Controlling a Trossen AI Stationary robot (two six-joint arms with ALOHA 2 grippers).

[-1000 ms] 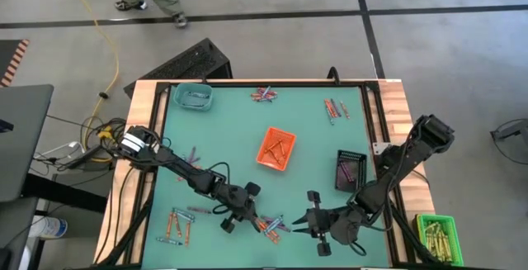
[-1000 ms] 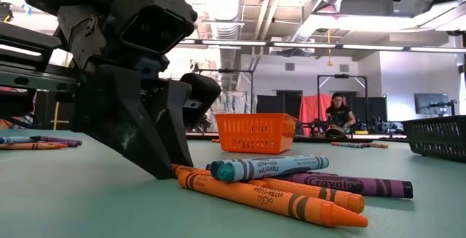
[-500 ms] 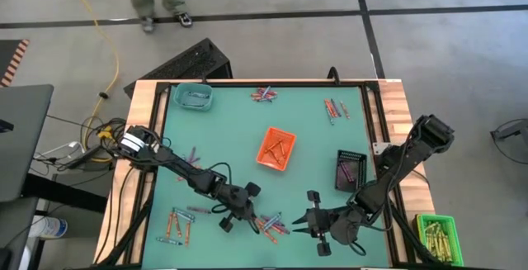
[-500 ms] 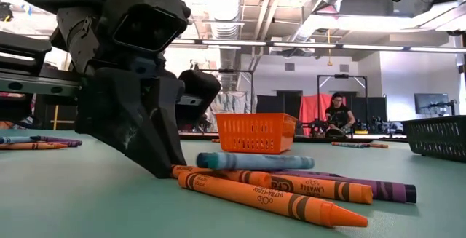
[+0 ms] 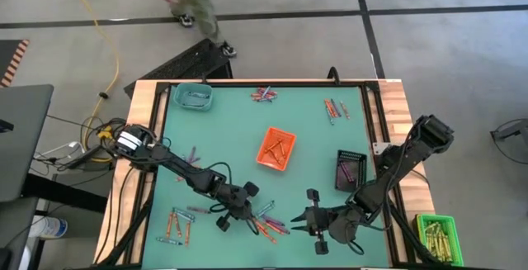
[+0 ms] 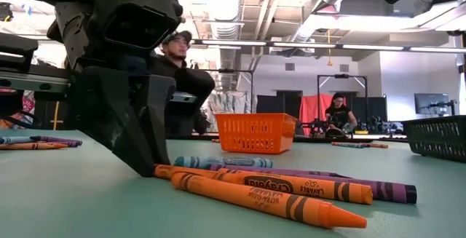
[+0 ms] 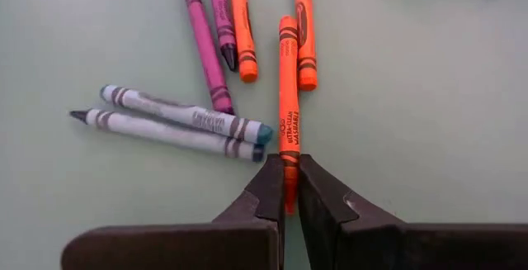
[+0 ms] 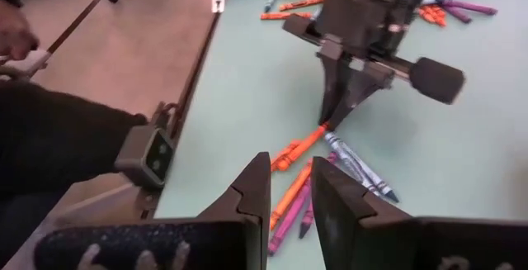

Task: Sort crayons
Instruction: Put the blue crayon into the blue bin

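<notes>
Down low, left hand (image 7: 286, 189) pinches an orange crayon (image 7: 288, 105).

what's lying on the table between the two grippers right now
High view: a loose pile of crayons lies between the left gripper, shut on an orange one, and the right gripper.

Crayon pile (image 5: 268, 223) near table (image 5: 231, 130) front edge, between left gripper (image 5: 250, 215) and right gripper (image 5: 299, 220); basket (image 5: 277, 149) behind, mid-table.

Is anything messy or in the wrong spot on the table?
Yes. Loose crayons lie scattered on the table, not in the orange tray. The left tool is pinching one orange crayon from that pile. Nothing looks broken.
</notes>
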